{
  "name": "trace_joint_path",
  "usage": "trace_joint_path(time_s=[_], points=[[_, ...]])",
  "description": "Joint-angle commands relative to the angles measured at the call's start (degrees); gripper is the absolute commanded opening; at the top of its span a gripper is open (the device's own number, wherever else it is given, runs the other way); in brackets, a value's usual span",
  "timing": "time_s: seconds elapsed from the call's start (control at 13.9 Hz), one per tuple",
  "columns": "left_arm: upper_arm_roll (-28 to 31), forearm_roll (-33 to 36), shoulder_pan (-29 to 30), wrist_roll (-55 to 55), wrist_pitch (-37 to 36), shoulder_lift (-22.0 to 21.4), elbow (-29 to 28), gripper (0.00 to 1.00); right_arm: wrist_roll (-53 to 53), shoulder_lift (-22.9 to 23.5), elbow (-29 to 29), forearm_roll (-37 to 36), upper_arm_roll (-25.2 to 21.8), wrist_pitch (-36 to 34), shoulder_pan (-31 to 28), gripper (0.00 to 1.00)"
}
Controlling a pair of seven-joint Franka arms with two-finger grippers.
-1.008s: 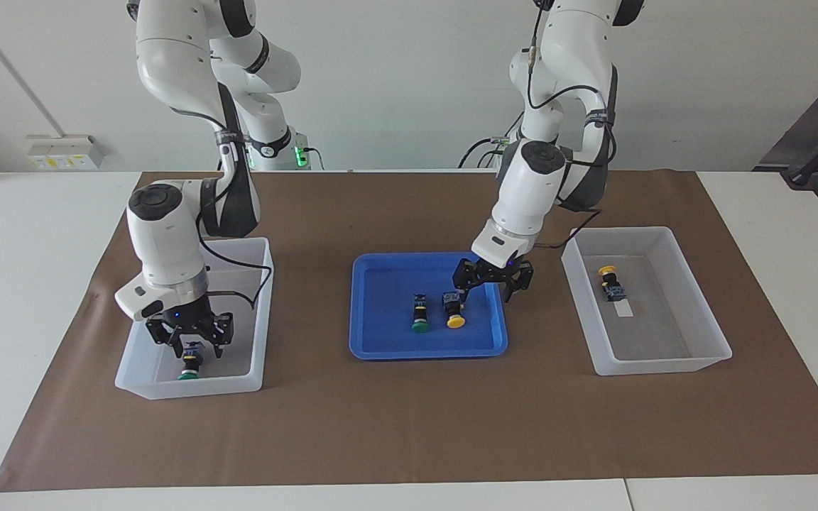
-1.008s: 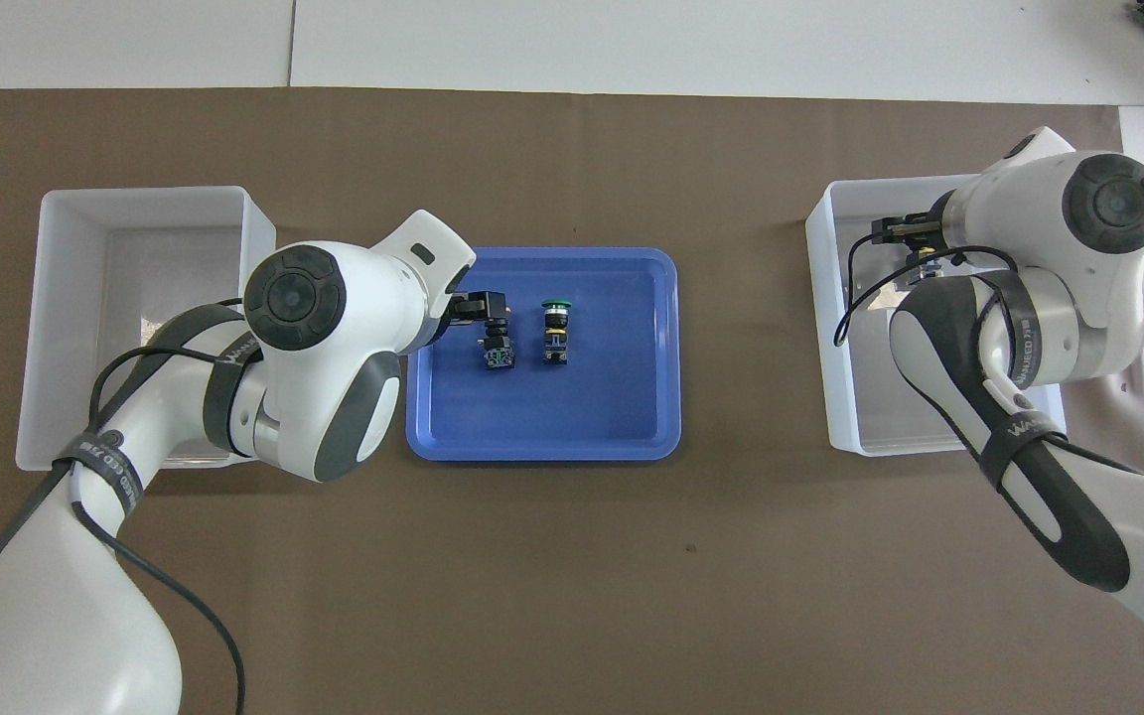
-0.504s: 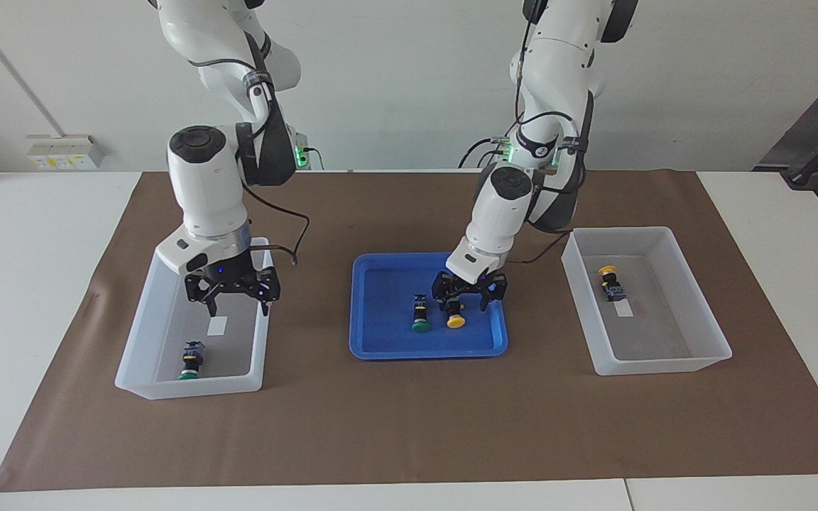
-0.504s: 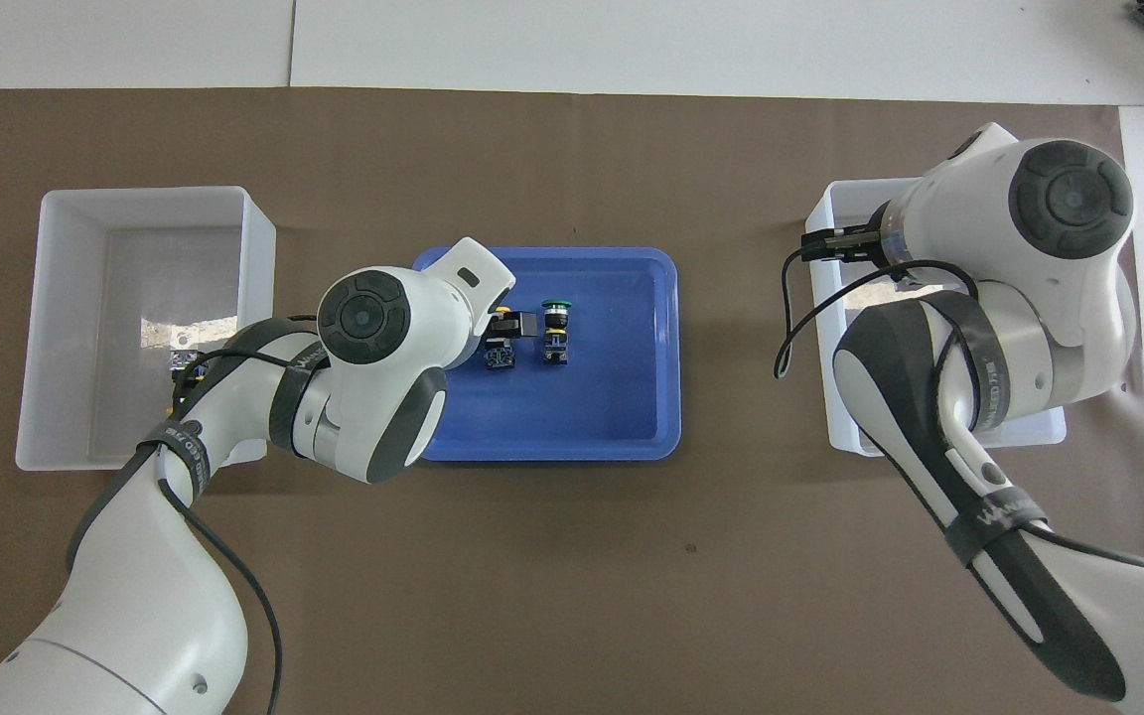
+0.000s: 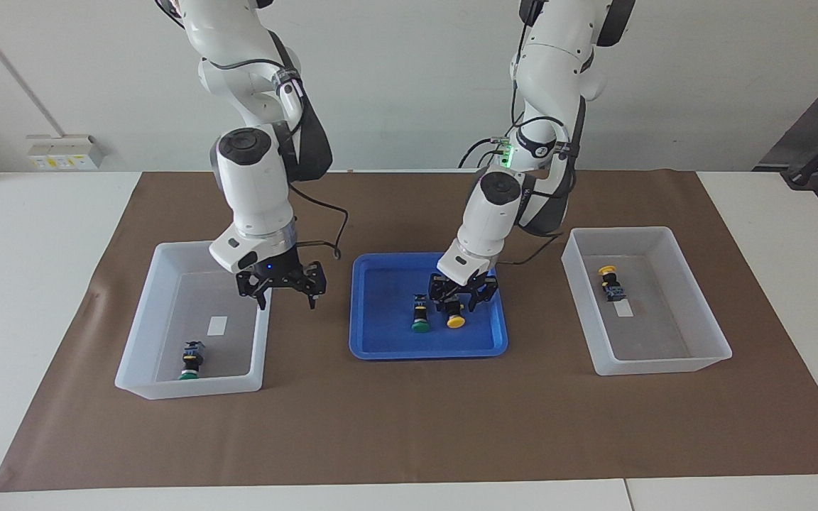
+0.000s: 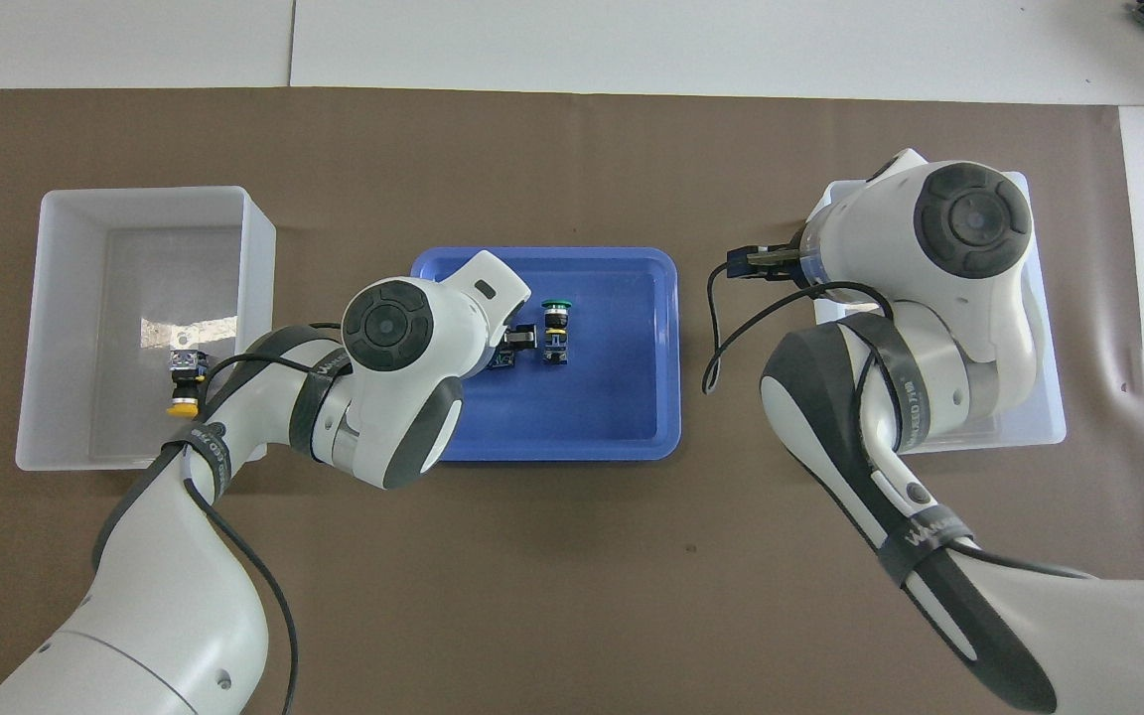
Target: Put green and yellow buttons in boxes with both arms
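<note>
My left gripper (image 5: 460, 301) is down in the blue tray (image 5: 427, 351), open, its fingers on either side of the body of a yellow button (image 5: 456, 321). A green button (image 5: 420, 325) lies beside it in the tray, also in the overhead view (image 6: 556, 328). My right gripper (image 5: 282, 289) is open and empty, raised over the wall of the box (image 5: 167, 383) at the right arm's end. That box holds a green button (image 5: 189, 363). The box (image 5: 664, 365) at the left arm's end holds a yellow button (image 5: 608, 279), also seen from overhead (image 6: 183, 382).
A brown mat (image 5: 409, 426) covers the table under the tray and both boxes. From overhead the right arm covers most of its box (image 6: 1051, 402), and the left arm covers the tray's corner nearest it.
My right gripper let go of the green button in its box, rose and moved toward the tray. My left gripper moved across the tray and came down around the yellow button.
</note>
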Motion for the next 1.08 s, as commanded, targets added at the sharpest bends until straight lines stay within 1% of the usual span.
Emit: trace_joint_path(time_s=[0.0, 0.07, 0.14, 0.29, 0.36, 0.58, 0.72, 0.79, 1.01], points=[[1.07, 0.51, -1.05, -0.97, 0.94, 0.0, -0.72, 0.23, 5.26, 1.35, 0.71, 0.76, 0.23, 1.45, 2.09, 0.99], [1.07, 0.51, -0.96, -0.97, 0.77, -0.09, -0.73, 0.07, 6.32, 1.88, 1.24, 0.76, 0.23, 1.45, 2.88, 0.99], [1.07, 0.51, -0.96, -1.06, 0.24, -0.18, -0.46, 0.0, 7.2, 2.32, 1.33, 0.76, 0.23, 1.53, 3.41, 0.99], [1.25, 0.42, -0.35, -1.06, -3.51, -0.44, 1.46, 0.0, 8.79, 3.54, 1.24, 0.76, 0.23, 3.55, 4.11, 0.99], [1.34, 0.51, 0.61, -0.89, -6.06, -1.66, 2.43, 0.0, 9.84, 3.9, 1.24, 0.76, 0.23, 3.82, 5.07, 0.99], [0.99, -0.02, 7.36, 0.34, -13.8, -8.86, 2.79, 0.0, 11.78, 3.82, 1.59, 0.76, 0.23, 3.82, 5.61, 0.99], [0.46, -1.24, 12.02, 0.43, -17.41, -11.68, 3.31, 0.0, 12.04, 3.99, 2.12, 0.67, 0.23, 3.91, 6.31, 0.98], [0.46, -3.25, 13.96, 0.78, -19.17, -12.47, 3.75, 0.0, 12.31, 4.6, 2.73, 0.5, 0.23, 3.91, 6.92, 0.98], [0.63, -4.85, 20.81, 8.49, -27.95, -12.83, 8.4, 0.0, 14.23, 8.11, 6.94, -0.11, 0.23, 3.99, 10.0, 0.98]])
